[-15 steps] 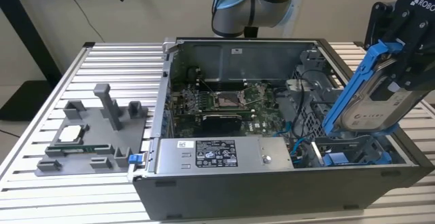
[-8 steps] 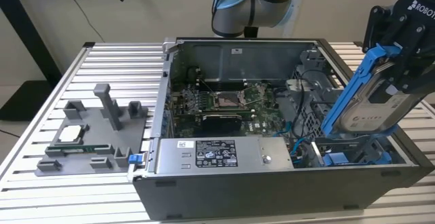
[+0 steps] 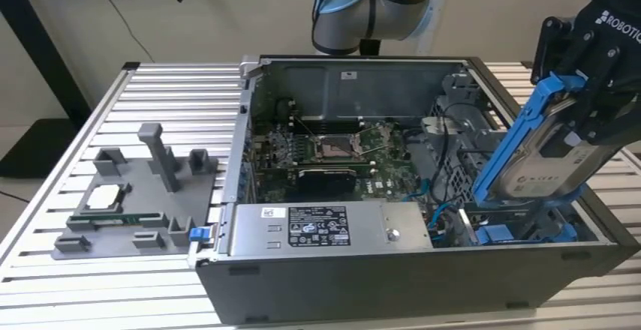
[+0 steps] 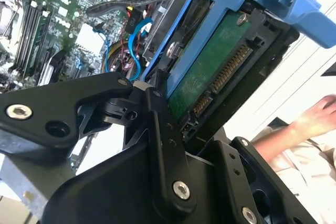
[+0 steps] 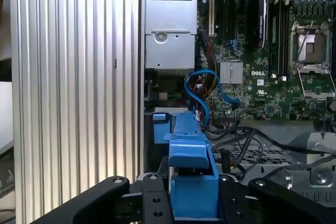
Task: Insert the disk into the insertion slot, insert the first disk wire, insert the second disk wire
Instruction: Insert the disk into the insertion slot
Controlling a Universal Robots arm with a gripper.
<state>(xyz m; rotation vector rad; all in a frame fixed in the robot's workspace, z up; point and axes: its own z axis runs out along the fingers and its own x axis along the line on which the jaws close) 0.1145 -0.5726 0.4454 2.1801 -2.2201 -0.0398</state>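
The gripper [image 3: 583, 109] is clamped on the disk [image 3: 536, 157], its black fingers pinching the blue carrier frame from both sides near the upper end (the first wrist view has the frame squeezed between them). Gripping high leaves the lower end free to lead into the case, which I take to be the reason for this hold.

The disk hangs over the end of the open computer case [image 3: 300, 270] at the exterior view's right. Its long axis runs steeply, the top leaning toward the exterior view's right and the lower end dipping inside, close to the grey insertion slot [image 3: 451, 172] but not seated. The labelled face looks toward the exterior camera; the green circuit-board side [image 4: 210, 61] faces the second wrist camera.
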